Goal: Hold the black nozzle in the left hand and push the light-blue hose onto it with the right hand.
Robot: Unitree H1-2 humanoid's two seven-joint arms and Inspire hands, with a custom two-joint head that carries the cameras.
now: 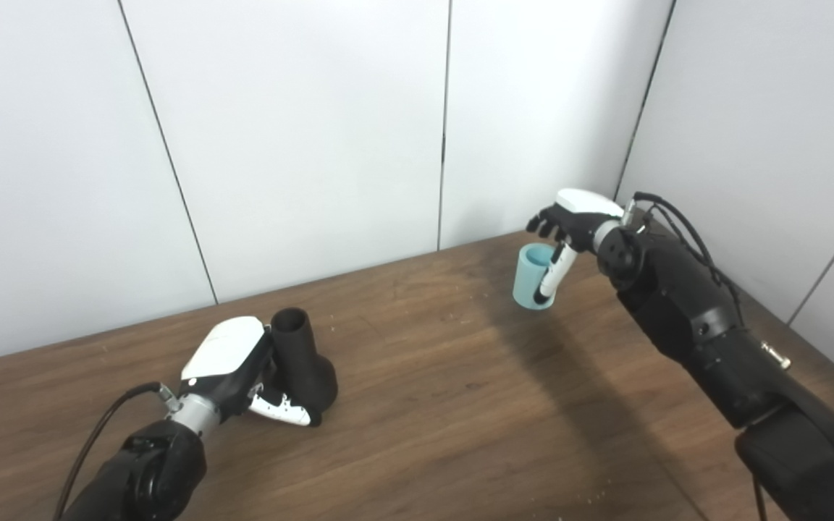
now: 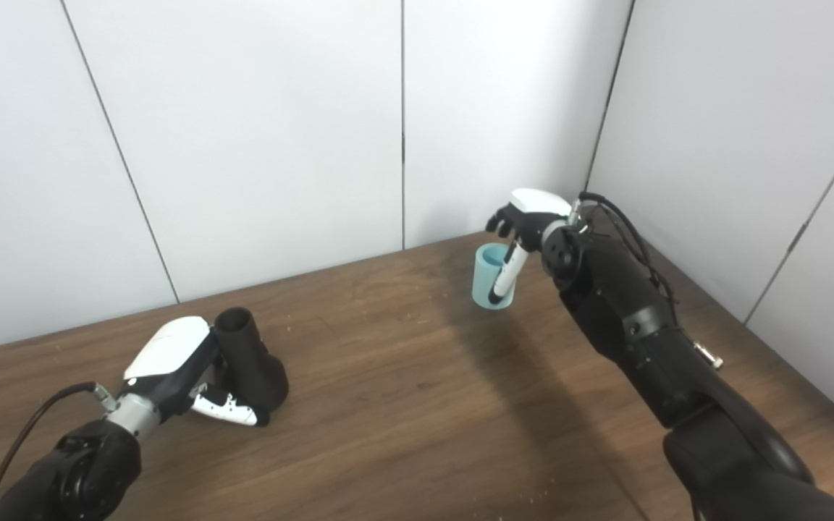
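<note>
The black nozzle (image 1: 305, 365) stands upright on the wooden table (image 1: 431, 405) at the left, narrow neck up and wide base down. My left hand (image 1: 232, 369) is against its left side, thumb lying across the front of the base; the fingers are hidden behind it. The light-blue hose (image 1: 533, 276), a short open tube, stands upright near the back right corner. My right hand (image 1: 569, 224) is over it from the right, thumb running down its near wall, fingers curled apart above its far rim and not closed around it.
White wall panels (image 1: 301, 145) close off the table at the back and on the right, close to the hose. Bare wood lies between the two hands. A few small crumbs dot the tabletop.
</note>
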